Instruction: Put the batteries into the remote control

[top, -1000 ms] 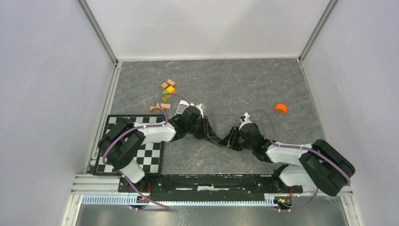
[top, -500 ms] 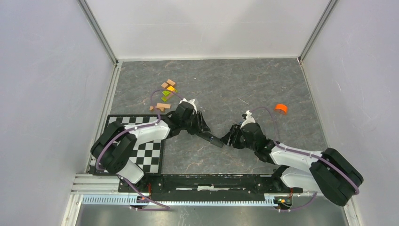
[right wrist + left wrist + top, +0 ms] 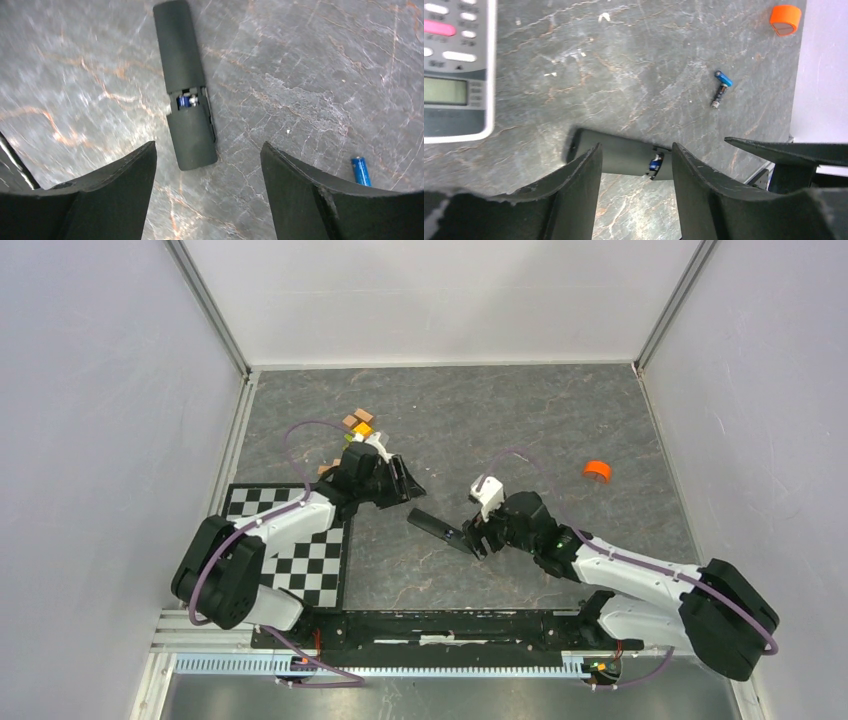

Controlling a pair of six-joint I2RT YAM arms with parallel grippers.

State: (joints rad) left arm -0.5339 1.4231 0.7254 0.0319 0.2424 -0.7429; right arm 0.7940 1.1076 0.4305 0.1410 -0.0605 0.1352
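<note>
Right wrist: black bar [image 3: 184, 85] sits, seemingly untouched, between spread end effector [image 3: 207, 150] jaws.

Work surface: dark grey stone-patterned tabletop [image 3: 560, 420], rust-brown and white veining, matte. Enclosure: plain pale grey back wall [image 3: 440, 290], left wall [image 3: 90, 440], right wall [image 3: 770, 420]. Silver metal corner posts [image 3: 208, 308] at both rear corners. Black-and-white checkerboard panel [image 3: 320, 562] flat at near left. Black mounting rail [image 3: 440, 625] along near edge, ribbed aluminium strip [image 3: 400, 665] alongside. Lighting even, diffuse; shadows soft.
</note>
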